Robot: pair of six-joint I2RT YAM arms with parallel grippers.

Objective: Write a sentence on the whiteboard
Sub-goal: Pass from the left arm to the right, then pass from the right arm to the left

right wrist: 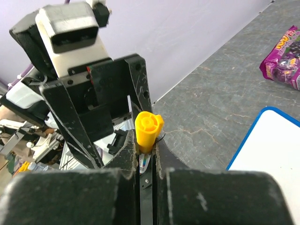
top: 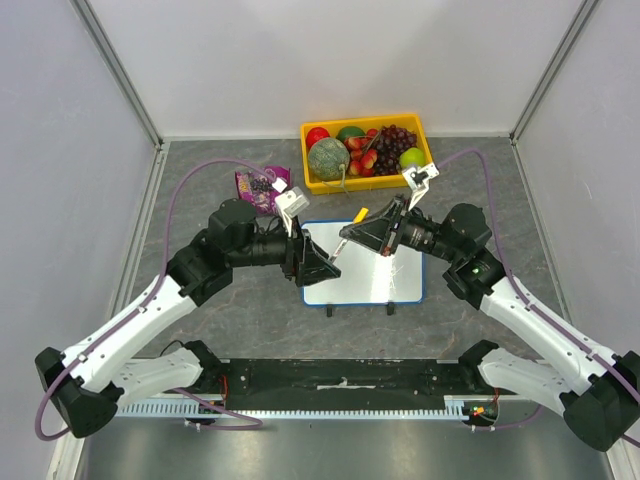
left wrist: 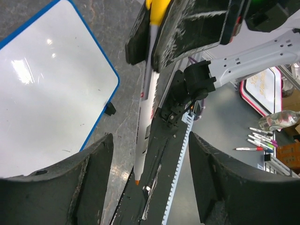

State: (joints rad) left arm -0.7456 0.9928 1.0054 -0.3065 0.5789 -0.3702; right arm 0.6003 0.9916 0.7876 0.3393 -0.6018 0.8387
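In the top view the whiteboard [top: 375,280] lay flat at the centre of the grey tabletop [top: 260,320], a plain glossy white face in a thin blue rim on small black feet. The left claw [top: 322,268] covered its left edge, jaws wide apart and holding nothing. Over the board's upper left corner the right claw [top: 347,237] was clamped on a yellow-capped white marker [left wrist: 144,108], while a purple snack bag [top: 258,188] lay to the board's upper left and a yellow tray [top: 366,186] of fruit just above it.
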